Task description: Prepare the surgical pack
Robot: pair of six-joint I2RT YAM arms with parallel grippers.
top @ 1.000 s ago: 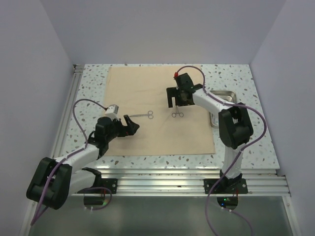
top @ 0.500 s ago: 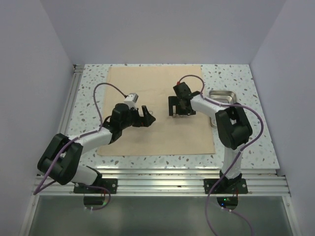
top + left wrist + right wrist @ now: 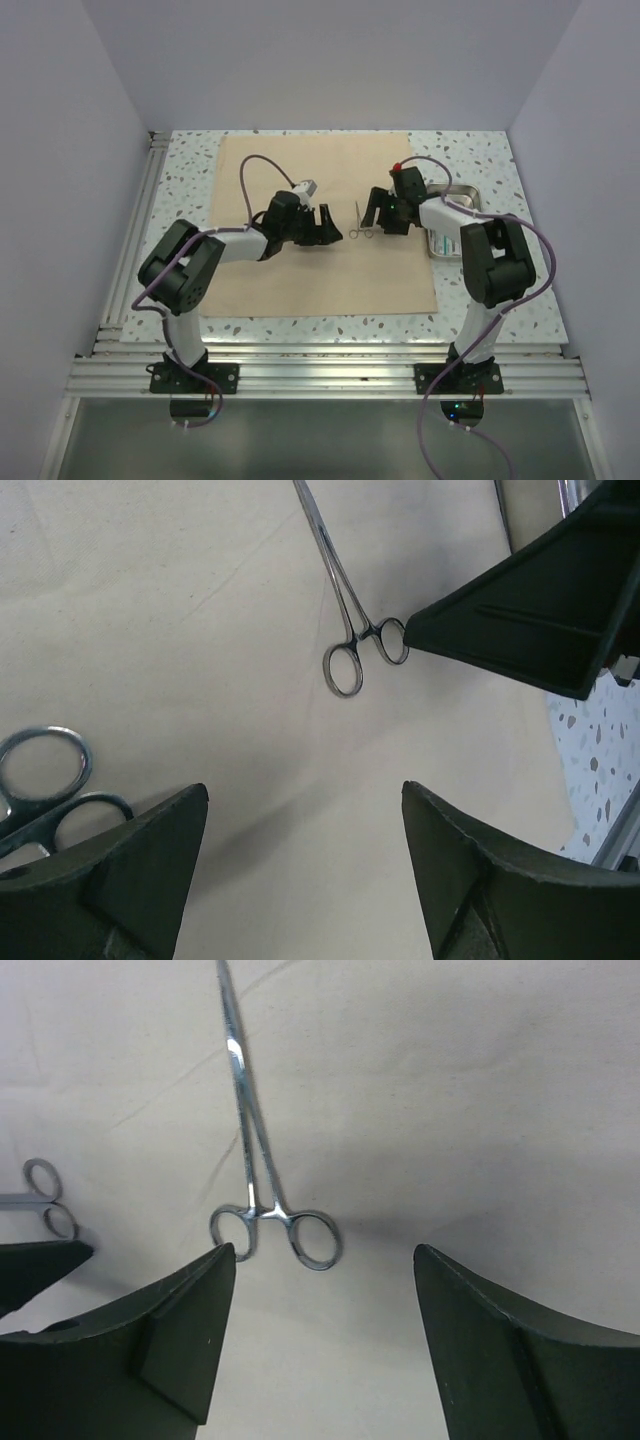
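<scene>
The tan cloth sheet (image 3: 300, 280) lies flat on the speckled table. The forceps (image 3: 357, 222) lie on it near the middle, between my two grippers, and also show in the left wrist view (image 3: 343, 610) and the right wrist view (image 3: 250, 1140). My left gripper (image 3: 327, 228) (image 3: 305, 790) is open and empty, low over the cloth just left of the forceps. The scissors' rings (image 3: 45, 775) lie at its left finger, and show small in the right wrist view (image 3: 45, 1200). My right gripper (image 3: 377, 212) (image 3: 324, 1250) is open and empty, with the forceps' rings just ahead of its fingertips. The steel tray (image 3: 466, 190) is partly hidden behind the right arm.
The two grippers face each other closely; the right gripper's finger (image 3: 520, 620) fills the left wrist view's upper right. An aluminium rail (image 3: 135, 230) runs along the table's left edge, and another rail (image 3: 330, 365) runs along the near edge. White walls enclose the table.
My left gripper has swung right across the cloth, past the scissors to the forceps. My right gripper has shifted slightly and turned a little. The forceps have not moved.
</scene>
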